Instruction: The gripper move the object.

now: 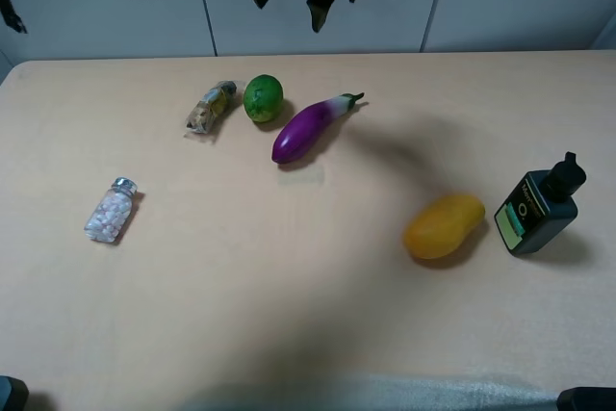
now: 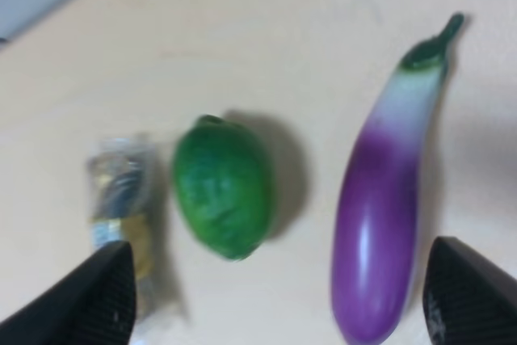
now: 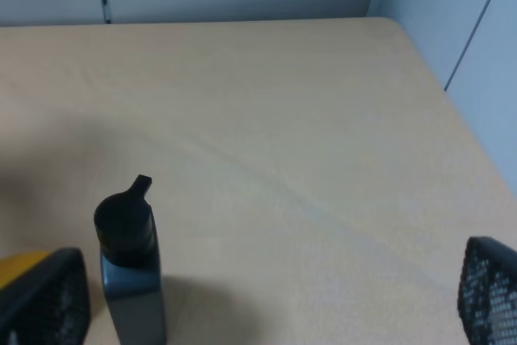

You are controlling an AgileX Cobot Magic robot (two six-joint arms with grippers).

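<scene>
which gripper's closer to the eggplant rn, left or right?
Left. The left gripper hovers open above the eggplant and lime. The right gripper is on the near side of the black bottle, far off.

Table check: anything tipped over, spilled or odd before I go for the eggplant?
Nothing spilled. The small jar with white contents lies on its side; the dark bottle stands upright. The eggplant lies free beside the lime.

Light tan table (image 1: 289, 315) with six things scattered on it

Eggplant (image 1: 310, 126), lime (image 1: 263, 98) and a crinkly wrapped snack (image 1: 210, 108) sit close together toward the far edge. Small jar of white bits (image 1: 113, 210) lies near the left edge; mango (image 1: 443, 226) and dark bottle (image 1: 539, 206) over by the right edge.
</scene>
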